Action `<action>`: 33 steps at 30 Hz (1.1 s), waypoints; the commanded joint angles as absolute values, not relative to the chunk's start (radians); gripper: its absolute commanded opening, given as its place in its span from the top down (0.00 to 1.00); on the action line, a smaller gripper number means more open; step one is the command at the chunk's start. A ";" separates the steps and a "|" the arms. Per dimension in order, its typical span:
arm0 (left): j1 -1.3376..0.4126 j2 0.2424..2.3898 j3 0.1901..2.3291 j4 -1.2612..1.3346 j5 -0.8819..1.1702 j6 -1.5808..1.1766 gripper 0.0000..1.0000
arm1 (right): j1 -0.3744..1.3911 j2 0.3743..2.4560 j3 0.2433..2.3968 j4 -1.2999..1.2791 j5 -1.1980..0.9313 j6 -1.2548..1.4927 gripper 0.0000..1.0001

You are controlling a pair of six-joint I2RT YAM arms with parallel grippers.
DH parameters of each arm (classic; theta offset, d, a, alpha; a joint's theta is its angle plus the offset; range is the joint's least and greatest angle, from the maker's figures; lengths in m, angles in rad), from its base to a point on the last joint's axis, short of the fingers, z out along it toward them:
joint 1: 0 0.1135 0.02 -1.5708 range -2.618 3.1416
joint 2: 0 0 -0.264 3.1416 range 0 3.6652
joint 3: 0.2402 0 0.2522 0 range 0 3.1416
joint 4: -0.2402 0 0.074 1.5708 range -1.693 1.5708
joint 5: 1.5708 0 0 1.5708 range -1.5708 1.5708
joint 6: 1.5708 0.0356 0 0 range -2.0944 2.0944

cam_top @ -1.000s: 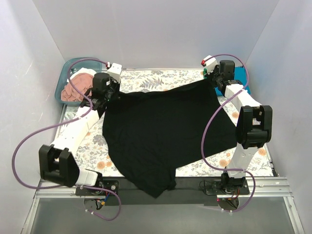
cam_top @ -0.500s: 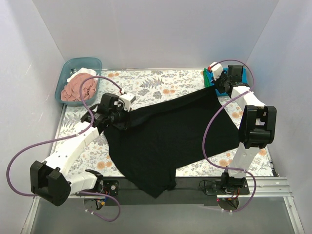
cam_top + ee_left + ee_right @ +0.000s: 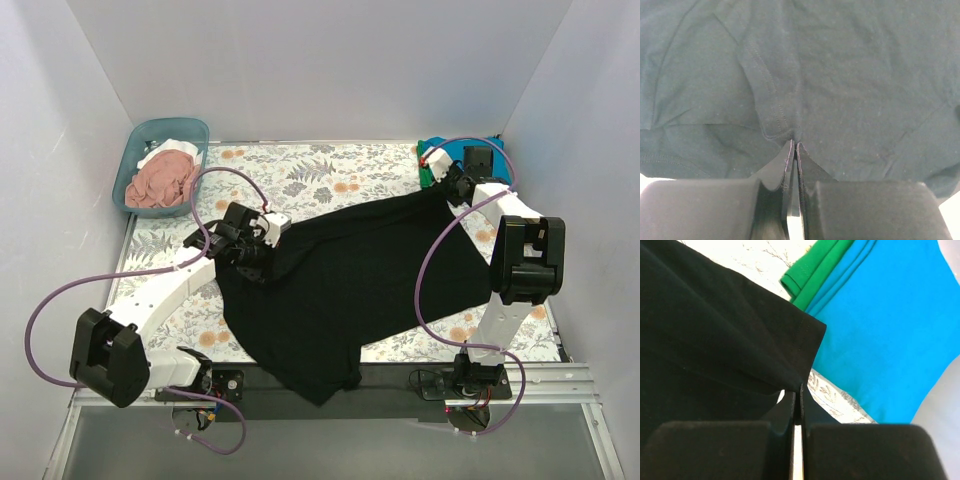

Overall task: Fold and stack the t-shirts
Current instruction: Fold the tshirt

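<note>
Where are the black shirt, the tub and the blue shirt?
black shirt (image 3: 350, 280), top view, middle of the spread cloth.
tub (image 3: 175, 122), top view, far rim.
blue shirt (image 3: 890, 330), right wrist view, flat upper face.

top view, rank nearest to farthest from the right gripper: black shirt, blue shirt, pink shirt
1. black t-shirt, mid-table, its corner pinched in the right gripper
2. teal-blue t-shirt, just beyond, far right corner
3. pink t-shirt, in the tub, far left

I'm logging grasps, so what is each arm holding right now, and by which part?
Both hold the black t-shirt. Jaws of the left gripper pinch a hem at its left side; those of the right gripper pinch a hemmed corner, far right.
</note>
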State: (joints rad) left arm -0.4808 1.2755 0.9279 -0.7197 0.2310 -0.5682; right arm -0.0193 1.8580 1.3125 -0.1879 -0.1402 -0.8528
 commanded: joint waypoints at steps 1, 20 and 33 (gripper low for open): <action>-0.482 1.241 0.956 -0.793 0.316 -0.512 0.98 | -0.028 1.867 1.337 -0.212 -0.109 -0.881 0.81; -0.011 1.499 0.986 -0.721 0.307 -0.577 0.75 | 0.074 1.833 1.396 -0.545 -0.137 -0.756 0.58; 0.047 1.853 1.089 -0.620 0.114 -0.572 0.85 | 0.104 1.904 1.212 -0.587 -0.046 -0.755 0.75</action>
State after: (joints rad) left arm -0.0040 1.7382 1.0382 -0.7067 0.2413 -0.6003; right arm 0.0872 1.8969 1.2663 -0.5262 -0.0597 -0.7612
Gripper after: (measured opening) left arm 0.158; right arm 0.252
